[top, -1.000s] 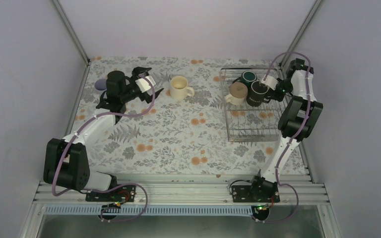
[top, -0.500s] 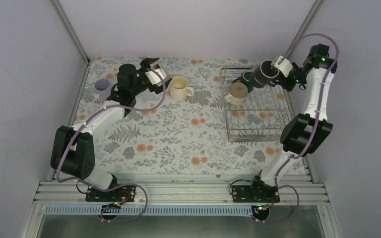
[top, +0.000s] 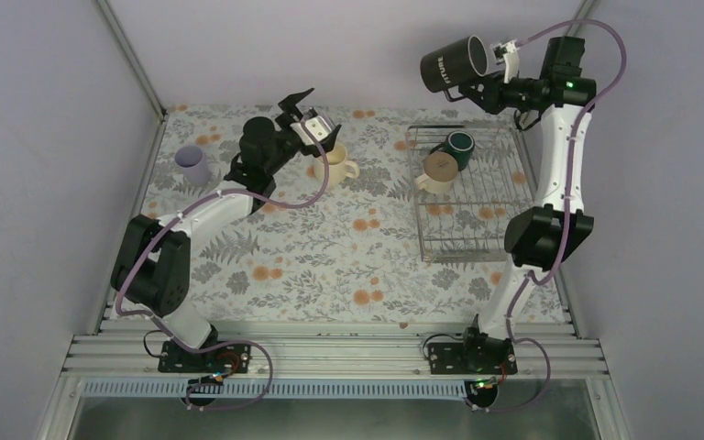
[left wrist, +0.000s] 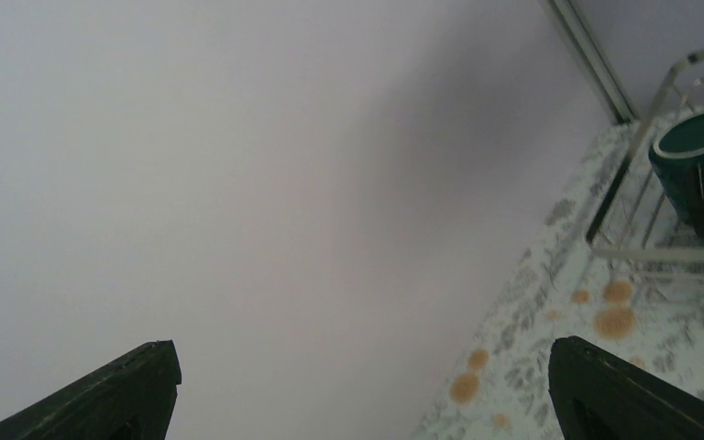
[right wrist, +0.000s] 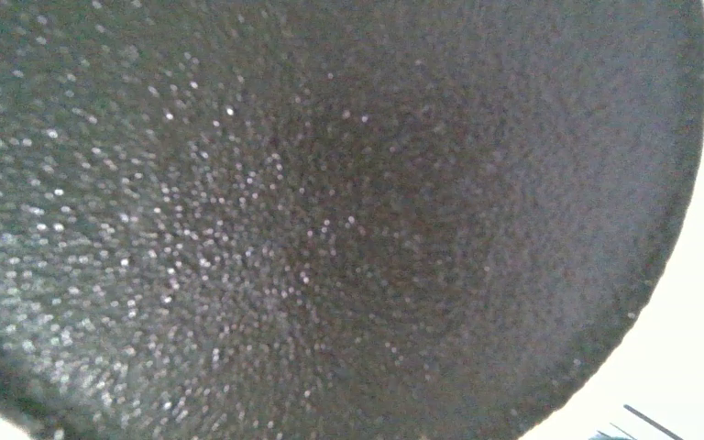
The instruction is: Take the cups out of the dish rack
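My right gripper (top: 495,68) is shut on the tall black mug (top: 454,64) and holds it on its side, high above the back of the dish rack (top: 466,231). The mug's speckled dark surface (right wrist: 330,220) fills the right wrist view. A dark green mug (top: 460,144) and a cream mug (top: 437,170) stay in the rack's far end. A second cream mug (top: 332,163) and the lavender cup (top: 192,165) stand on the table at left. My left gripper (top: 302,107) is open and empty, raised well above the second cream mug. Its wrist view shows the green mug (left wrist: 701,160).
The table has a floral cloth (top: 330,247). Grey walls enclose the back and both sides, with metal posts in the corners (top: 133,55). The rack's near half holds nothing. The left wrist view looks mostly at the back wall (left wrist: 284,183).
My right arm has lifted the black mug out of the rack, up and to the left. My left arm has swung right and up, away from the lavender cup toward the cream mug.
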Robot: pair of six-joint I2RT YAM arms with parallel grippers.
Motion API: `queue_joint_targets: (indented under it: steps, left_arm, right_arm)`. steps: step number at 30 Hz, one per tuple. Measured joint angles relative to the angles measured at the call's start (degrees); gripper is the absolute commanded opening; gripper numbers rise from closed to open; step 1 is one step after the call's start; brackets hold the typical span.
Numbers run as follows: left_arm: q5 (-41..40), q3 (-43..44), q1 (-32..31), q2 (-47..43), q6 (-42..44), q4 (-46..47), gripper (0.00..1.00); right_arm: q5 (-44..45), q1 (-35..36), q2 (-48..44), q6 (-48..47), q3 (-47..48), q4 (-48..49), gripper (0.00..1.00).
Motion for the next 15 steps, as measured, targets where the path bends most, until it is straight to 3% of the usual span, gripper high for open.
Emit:
queue_joint_targets:
  steps: [7, 15]
  left_arm:
    - [1.4, -2.78, -0.09, -0.15, 1.42, 12.04, 1.0]
    - [5.44, -2.8, 0.02, 4.26, 1.46, 21.2, 1.0]
  right_arm:
    - [-15.17, 2.56, 3.69, 12.09, -5.55, 3.67, 0.02]
    - [-17.7, 13.09, 6.27, 10.6, -10.19, -3.58, 0.02]
